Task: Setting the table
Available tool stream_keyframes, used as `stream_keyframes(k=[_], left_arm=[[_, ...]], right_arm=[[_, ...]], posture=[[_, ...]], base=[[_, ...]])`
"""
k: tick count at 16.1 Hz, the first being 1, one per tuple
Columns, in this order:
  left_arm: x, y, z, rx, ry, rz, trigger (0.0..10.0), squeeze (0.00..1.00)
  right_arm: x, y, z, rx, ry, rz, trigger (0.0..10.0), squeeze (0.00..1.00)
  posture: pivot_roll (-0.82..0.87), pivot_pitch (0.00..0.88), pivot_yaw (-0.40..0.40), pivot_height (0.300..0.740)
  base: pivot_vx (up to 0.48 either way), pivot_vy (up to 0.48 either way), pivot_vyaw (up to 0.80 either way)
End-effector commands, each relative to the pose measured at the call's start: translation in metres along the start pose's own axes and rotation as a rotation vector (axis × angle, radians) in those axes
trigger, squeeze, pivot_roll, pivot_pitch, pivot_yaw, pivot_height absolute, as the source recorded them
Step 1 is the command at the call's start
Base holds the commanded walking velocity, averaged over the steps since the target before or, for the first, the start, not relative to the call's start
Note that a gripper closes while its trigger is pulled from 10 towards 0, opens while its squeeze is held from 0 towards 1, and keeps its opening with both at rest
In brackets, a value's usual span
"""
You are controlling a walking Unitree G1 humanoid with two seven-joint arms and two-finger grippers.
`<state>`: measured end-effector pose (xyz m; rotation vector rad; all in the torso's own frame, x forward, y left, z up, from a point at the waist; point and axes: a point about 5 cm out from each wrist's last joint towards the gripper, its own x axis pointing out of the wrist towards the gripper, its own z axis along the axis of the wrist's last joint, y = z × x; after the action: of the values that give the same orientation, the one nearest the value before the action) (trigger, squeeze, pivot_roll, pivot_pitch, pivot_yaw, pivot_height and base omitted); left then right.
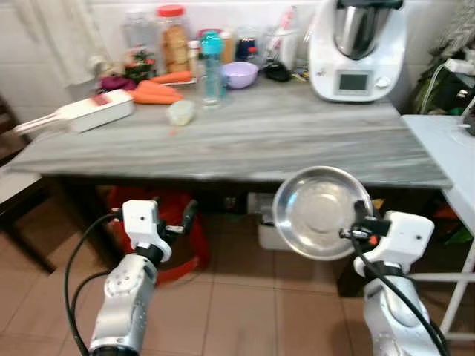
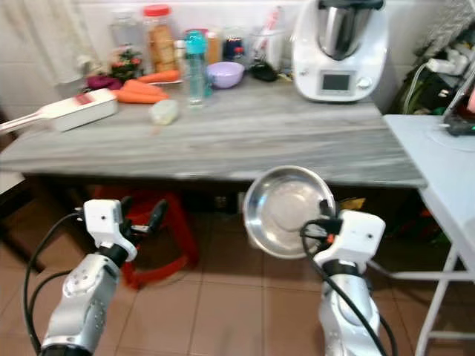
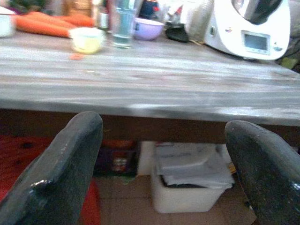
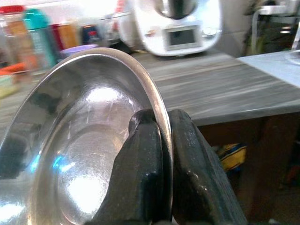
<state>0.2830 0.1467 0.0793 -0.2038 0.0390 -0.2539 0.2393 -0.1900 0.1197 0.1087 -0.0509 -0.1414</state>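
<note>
A shiny steel plate hangs tilted just below the front edge of the grey marble table, its hollow facing me. My right gripper is shut on the plate's right rim; in the right wrist view the two fingers pinch the rim of the plate. My left gripper hovers lower left, in front of the table edge, open with nothing between its fingers.
At the table's back stand a white kitchen machine, a purple bowl, a blue bottle, jars, carrots and a white slicer. A red stool and a white box sit underneath. A white side table stands right.
</note>
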Motion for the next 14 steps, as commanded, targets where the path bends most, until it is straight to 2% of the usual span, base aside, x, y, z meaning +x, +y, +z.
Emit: stream_keyframes(k=[1, 7, 10, 12, 14], left_arm=[[0.001, 0.003, 0.006, 0.020, -0.014, 0.001, 10.0, 0.00], [0.003, 0.002, 0.005, 0.016, -0.015, 0.002, 10.0, 0.00], [0.004, 0.002, 0.005, 0.016, -0.015, 0.002, 10.0, 0.00], [0.004, 0.003, 0.006, 0.013, -0.017, 0.005, 10.0, 0.00], [0.002, 0.002, 0.007, 0.048, -0.026, -0.014, 10.0, 0.00]], right_arm=[[0.004, 0.001, 0.004, 0.015, -0.018, -0.002, 10.0, 0.00], [0.010, 0.004, 0.005, 0.037, -0.013, 0.012, 10.0, 0.00], [0.022, 0.008, 0.010, 0.059, -0.022, 0.018, 10.0, 0.00], [0.030, 0.006, 0.009, 0.123, -0.003, -0.020, 10.0, 0.00], [0.036, 0.007, 0.011, 0.101, -0.004, -0.019, 10.0, 0.00]], posture=[[0.00, 0.000, 0.026, 0.740], [0.00, 0.000, 0.018, 0.740], [0.00, 0.000, 0.019, 0.740], [0.01, 0.000, 0.020, 0.740], [0.01, 0.000, 0.019, 0.740]], base=[[0.428, 0.000, 0.00], [0.431, 0.000, 0.00], [0.430, 0.000, 0.00], [0.422, 0.000, 0.00], [0.184, 0.000, 0.00]])
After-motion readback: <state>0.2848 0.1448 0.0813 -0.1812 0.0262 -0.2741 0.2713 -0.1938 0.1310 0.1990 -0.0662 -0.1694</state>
